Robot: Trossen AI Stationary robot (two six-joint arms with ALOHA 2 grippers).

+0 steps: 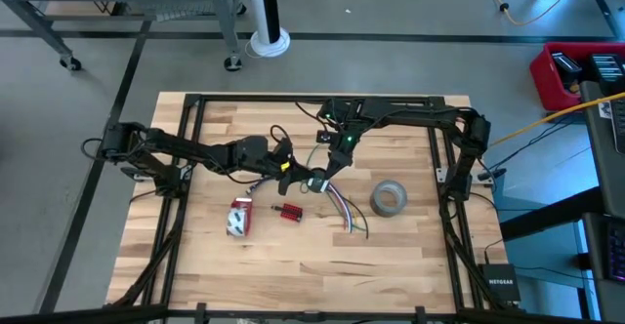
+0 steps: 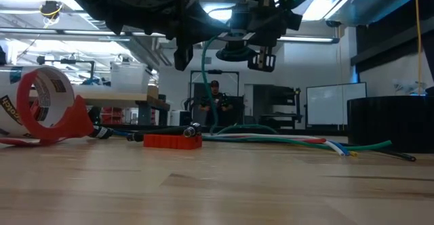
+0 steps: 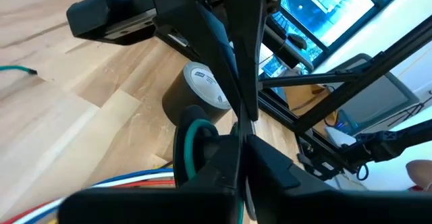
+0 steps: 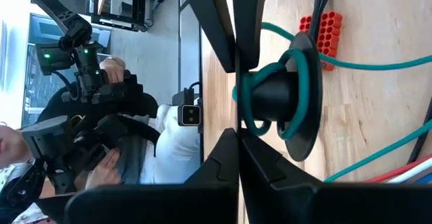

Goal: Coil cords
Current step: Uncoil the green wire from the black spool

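Right wrist view: the right gripper is closed, fingertips pressed together beside a black spool-like holder with a flat disc flange. Thin teal-green cord loops round the holder's neck just ahead of those fingertips, the loops standing in line with the fingers; a free strand trails off across the wood past a red ridged plastic block.

Left wrist view: the left gripper is also closed, tips meeting just beside the same teal loop; whether it pinches the cord cannot be told.

High view: both grippers meet mid-table, left, right. Loose coloured wires run away from them toward the near edge. A grey tape roll lies near, on the right arm's side.
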